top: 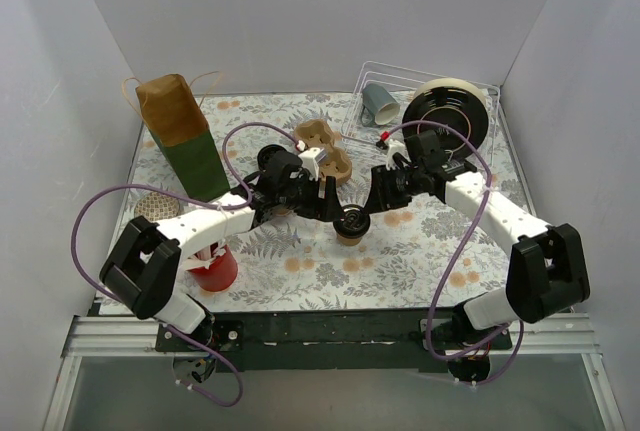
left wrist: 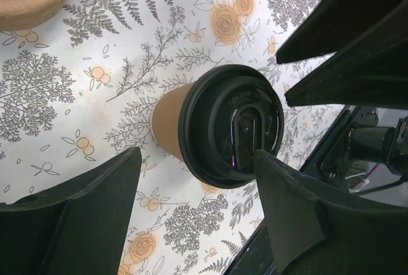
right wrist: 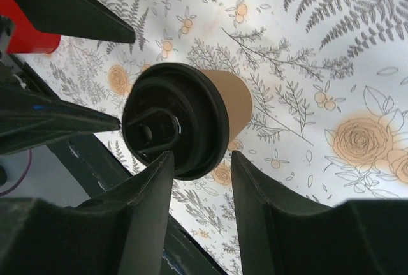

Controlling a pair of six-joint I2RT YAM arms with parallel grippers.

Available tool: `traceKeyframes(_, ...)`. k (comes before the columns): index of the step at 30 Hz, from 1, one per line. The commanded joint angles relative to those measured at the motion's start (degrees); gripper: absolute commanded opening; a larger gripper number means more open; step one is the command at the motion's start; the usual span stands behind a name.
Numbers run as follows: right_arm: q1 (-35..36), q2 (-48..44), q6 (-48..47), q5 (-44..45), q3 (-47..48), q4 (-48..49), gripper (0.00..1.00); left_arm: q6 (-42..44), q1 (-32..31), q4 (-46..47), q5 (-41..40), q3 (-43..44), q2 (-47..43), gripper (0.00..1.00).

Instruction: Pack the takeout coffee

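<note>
Nearest, at the left front of the bench (top: 420, 256) with its fern-and-flower cloth, a red cup (top: 215, 271) holding white sticks stands partly under the left arm. Just beyond, near the middle of the bench, the takeout coffee cup (top: 352, 223) stands upright on the cloth: tan kraft paper with its black lid on. Both arms reach in to it from either side. The left hand (left wrist: 196, 154) is open with its jaws spread wide around the cup. In the left wrist view one finger (left wrist: 299, 217) meets the lid's rim, while a strip of cloth shows between the other finger and the paper wall. The right hand (right wrist: 203, 155) has its jaws set narrower, with the edge of the lid showing between their tips; I cannot tell whether they pinch it. Left of the cup, near the bench's left edge, lies a round patterned disc (top: 152, 208). Farther back, a tan moulded cup carrier (top: 325, 151) sits behind the left hand. At far left stands a brown and green paper bag (top: 183, 136) with handles. At far right a wire basket (top: 482, 88) holds a grey-blue mug (top: 380, 99) and a round black object with a pale rim (top: 447, 116).
</note>
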Motion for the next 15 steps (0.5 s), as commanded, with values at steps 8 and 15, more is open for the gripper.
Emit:
traceKeyframes(8,0.0,-9.4,8.6,4.5,-9.4,11.3,0.4,-0.4,-0.2,0.6,-1.0,2.9,3.3,0.69)
traceKeyframes(15,0.0,-9.5,9.5,4.0,-12.3,13.4,0.37,-0.6,-0.3,0.9,-0.5,3.0,5.0,0.67)
